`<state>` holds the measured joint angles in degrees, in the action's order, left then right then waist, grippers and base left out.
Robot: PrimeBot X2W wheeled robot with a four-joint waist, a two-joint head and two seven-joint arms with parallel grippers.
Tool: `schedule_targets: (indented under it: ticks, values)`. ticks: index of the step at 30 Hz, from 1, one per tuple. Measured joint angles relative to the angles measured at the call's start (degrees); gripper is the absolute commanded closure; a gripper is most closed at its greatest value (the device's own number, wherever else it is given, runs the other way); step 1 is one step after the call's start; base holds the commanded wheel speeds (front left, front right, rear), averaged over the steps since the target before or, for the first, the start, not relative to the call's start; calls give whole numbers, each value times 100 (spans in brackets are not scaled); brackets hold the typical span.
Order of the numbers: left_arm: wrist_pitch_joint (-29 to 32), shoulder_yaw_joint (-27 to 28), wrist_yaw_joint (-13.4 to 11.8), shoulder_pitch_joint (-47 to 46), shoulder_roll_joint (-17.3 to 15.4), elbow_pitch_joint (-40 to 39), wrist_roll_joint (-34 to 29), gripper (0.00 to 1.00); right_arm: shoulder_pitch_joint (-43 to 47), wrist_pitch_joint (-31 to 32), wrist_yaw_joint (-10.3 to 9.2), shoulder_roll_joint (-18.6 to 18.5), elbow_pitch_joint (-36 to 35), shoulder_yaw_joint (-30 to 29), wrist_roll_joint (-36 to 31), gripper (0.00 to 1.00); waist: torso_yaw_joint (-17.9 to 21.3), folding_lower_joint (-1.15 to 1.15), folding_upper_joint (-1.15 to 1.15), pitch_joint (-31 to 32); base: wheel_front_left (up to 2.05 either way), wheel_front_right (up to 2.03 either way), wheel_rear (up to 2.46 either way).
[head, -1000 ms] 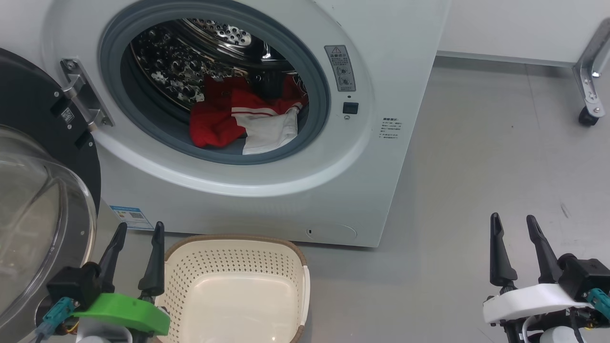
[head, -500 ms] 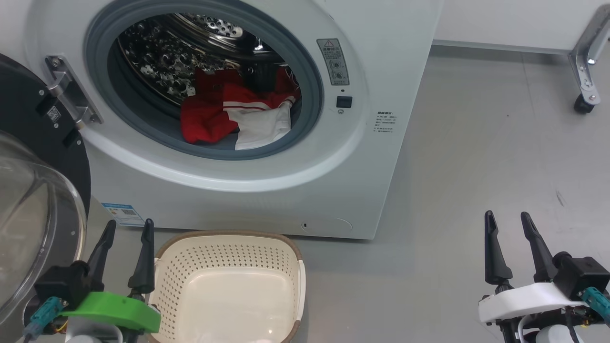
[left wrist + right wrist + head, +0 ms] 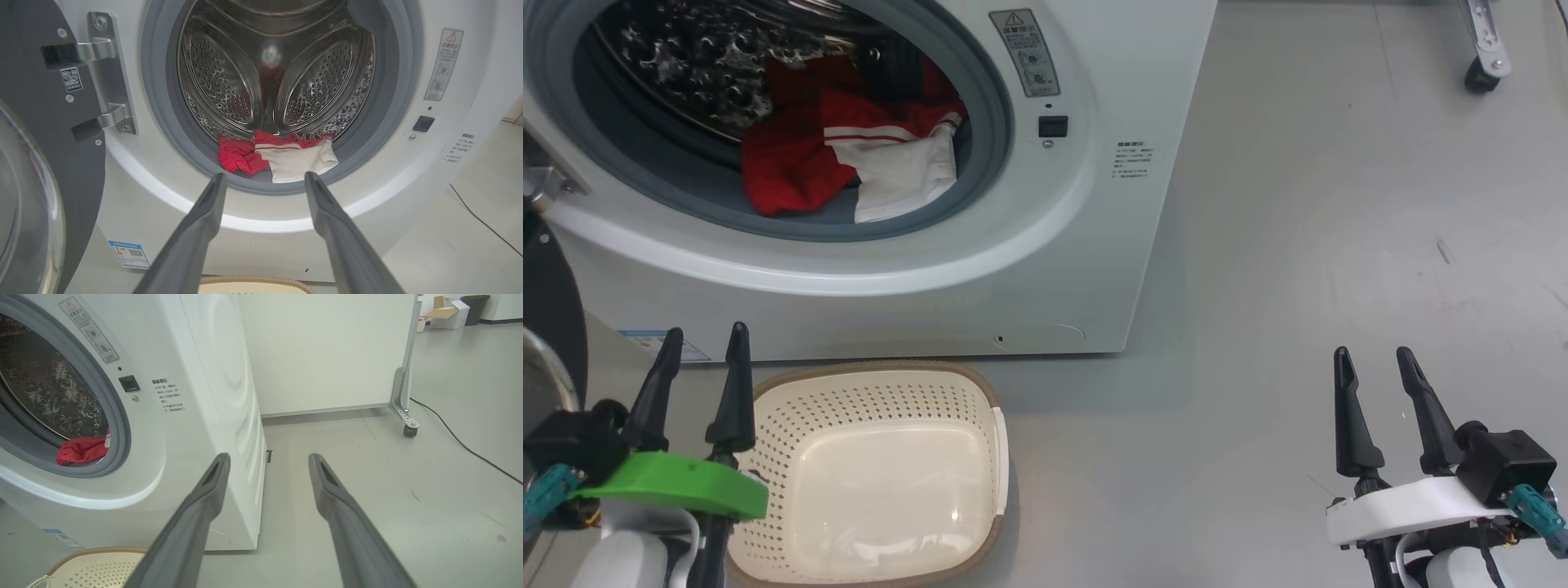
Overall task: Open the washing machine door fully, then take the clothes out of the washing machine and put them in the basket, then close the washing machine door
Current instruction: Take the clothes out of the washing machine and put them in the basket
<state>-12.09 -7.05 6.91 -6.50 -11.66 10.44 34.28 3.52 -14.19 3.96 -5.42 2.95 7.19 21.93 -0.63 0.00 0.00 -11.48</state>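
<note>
Now the door (image 3: pixel 77 171) is wide open on the left side of the washing machine (image 3: pixel 1094 204), so I think taking things out comes next. The red and white clothes (image 3: pixel 841 155) lie at the front of the drum. The basket (image 3: pixel 874 380) sits empty on the floor just below. The left gripper (image 3: pixel 707 331) and right gripper (image 3: pixel 1373 353) are open and hold nothing. One should reach in and pinch the clothes.
</note>
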Motion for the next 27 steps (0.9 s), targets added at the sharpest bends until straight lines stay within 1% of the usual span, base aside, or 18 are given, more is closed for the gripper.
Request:
schedule_targets:
  ticks: [4,7,14,17,19,23,27]
  values:
    - [197,51,-15,-365,-58,-26,0,0,-97,0,-1,14,-53,52,-44,0,204,0,0,-246,0,0,0]
    - [392,138,-69,-630,-190,10,1,0,-196,0,-1,40,-76,119,-67,0,385,0,0,-424,0,0,0]
    - [934,424,-263,-1391,-265,207,391,0,-342,0,-2,138,-101,233,-82,0,858,0,0,-825,0,0,0]
    - [1188,510,-333,-1718,-415,316,404,0,-403,0,-2,176,-98,270,-81,0,1066,0,0,-991,0,0,0]
    - [1360,528,-396,-1936,-541,420,404,0,-472,0,-2,189,-98,294,-81,0,1204,0,0,-1100,0,0,0]
    - [1726,598,-603,-2287,-690,697,404,0,-583,-1,-2,211,-86,356,-70,0,1469,0,0,-1301,0,0,0]
    - [2052,687,-779,-2617,-753,948,456,0,-670,-2,-2,238,-62,420,-36,0,1718,0,0,-1485,0,0,0]
